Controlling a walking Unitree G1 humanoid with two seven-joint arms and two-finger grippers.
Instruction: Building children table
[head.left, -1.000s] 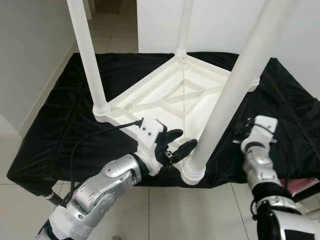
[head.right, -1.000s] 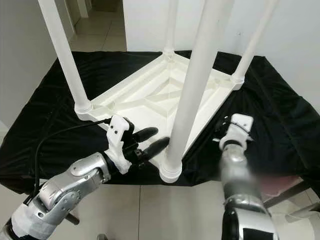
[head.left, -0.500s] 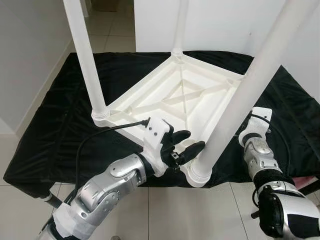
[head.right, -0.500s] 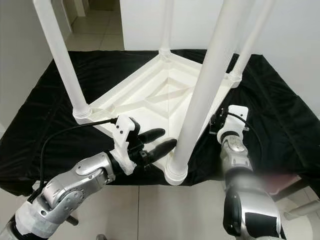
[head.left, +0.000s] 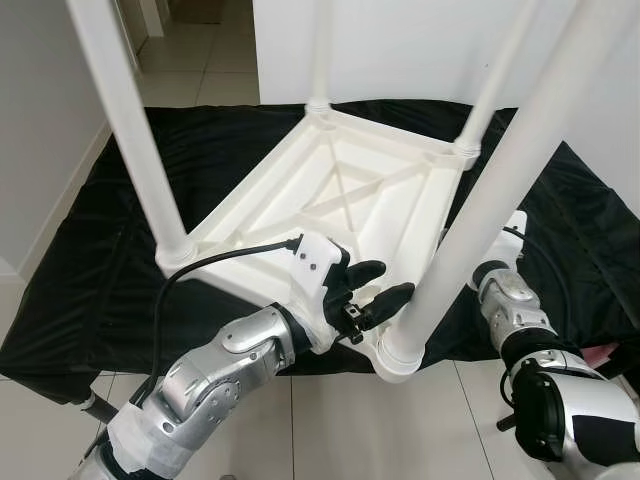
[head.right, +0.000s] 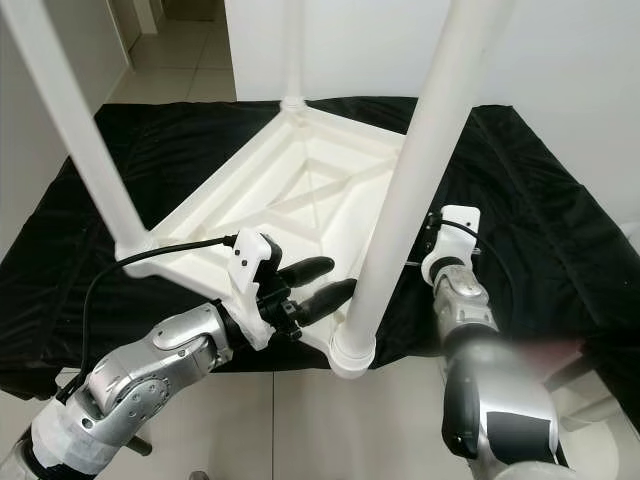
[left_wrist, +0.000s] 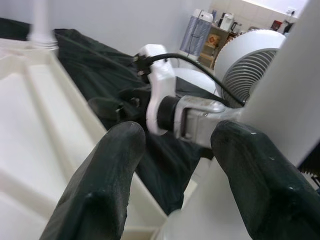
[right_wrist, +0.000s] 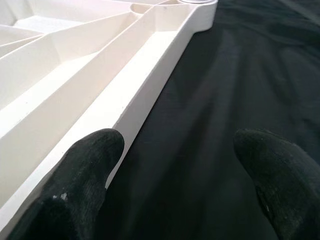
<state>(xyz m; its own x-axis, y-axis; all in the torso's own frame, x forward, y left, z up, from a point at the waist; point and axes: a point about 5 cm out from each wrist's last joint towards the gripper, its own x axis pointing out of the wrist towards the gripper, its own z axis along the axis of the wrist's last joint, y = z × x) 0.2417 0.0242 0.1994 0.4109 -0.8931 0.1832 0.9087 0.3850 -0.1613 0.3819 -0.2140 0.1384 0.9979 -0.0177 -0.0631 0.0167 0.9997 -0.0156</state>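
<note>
Lying upside down on a black cloth (head.left: 90, 260), the white table (head.left: 340, 200) has its four legs standing up. Left gripper (head.left: 375, 288) sits at the near corner, fingers spread wide, one finger beside the near leg (head.left: 480, 200), not closed on it. Right gripper (right_wrist: 170, 170) hovers over the cloth just beside the right rim, fingers wide, empty. Table looks like stiff, light, smooth plastic; grip a leg low or the rim.
</note>
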